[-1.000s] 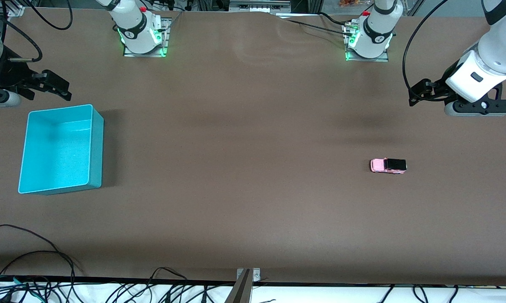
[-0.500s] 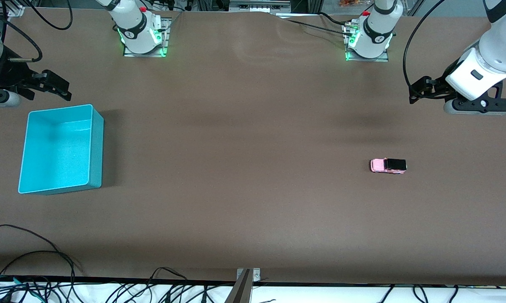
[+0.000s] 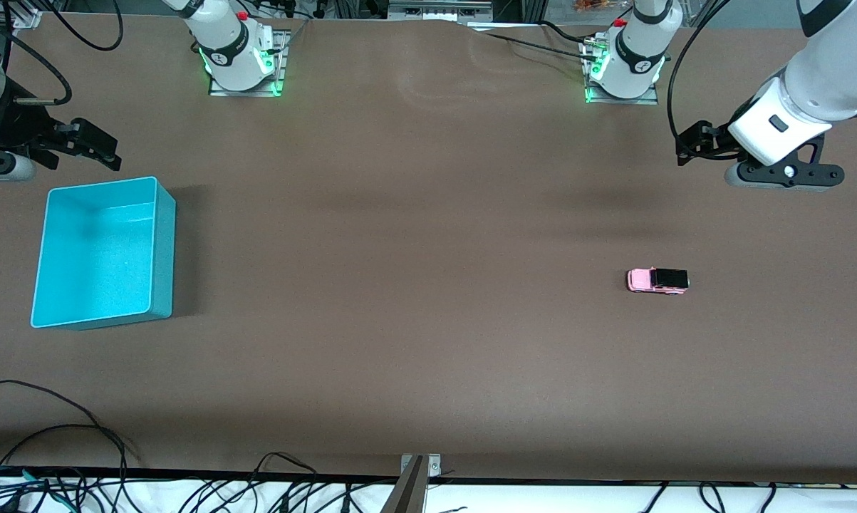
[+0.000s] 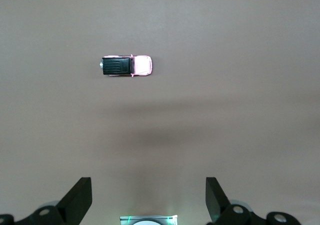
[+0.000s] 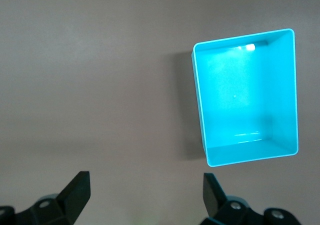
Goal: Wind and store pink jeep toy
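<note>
Front view: pink jeep toy (image 3: 657,280) lies well apart from the wide-open, empty left hand (image 3: 687,148).

- Open rectangular teal plastic bin (image 3: 103,251), empty, standing toward the right arm's end of the table.
- Brown table surface (image 3: 414,235).
- Loose black cables (image 3: 50,456) along the table's near edge.

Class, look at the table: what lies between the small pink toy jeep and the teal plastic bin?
Nothing. The front view shows only bare brown table between the small pink toy jeep and the teal plastic bin.
</note>
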